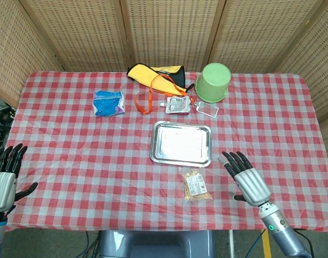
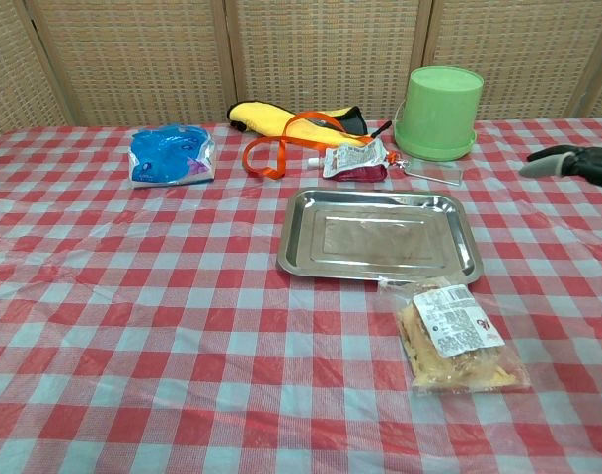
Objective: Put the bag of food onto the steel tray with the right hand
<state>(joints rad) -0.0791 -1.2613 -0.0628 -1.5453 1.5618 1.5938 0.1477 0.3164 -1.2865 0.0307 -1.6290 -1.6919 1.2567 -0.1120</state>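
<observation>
The clear bag of food point(image 1: 195, 185) point(image 2: 453, 336) with a white label lies flat on the checked cloth, just in front of the steel tray point(image 1: 180, 159) point(image 2: 376, 271). The tray holds nothing. My right hand point(image 1: 246, 181) hovers open, fingers spread, to the right of the bag and apart from it; in the chest view only its fingertips point(image 2: 545, 162) show at the right edge. My left hand point(image 1: 4, 181) stays open at the table's front left corner, far from both.
Behind the tray lie a small drink pouch point(image 1: 177, 105), an orange lanyard point(image 1: 149, 97) and a clear card holder point(image 1: 207, 109). A green upturned bucket point(image 1: 212, 81), a yellow bag point(image 1: 153, 73) and a blue packet point(image 1: 108, 102) sit at the back.
</observation>
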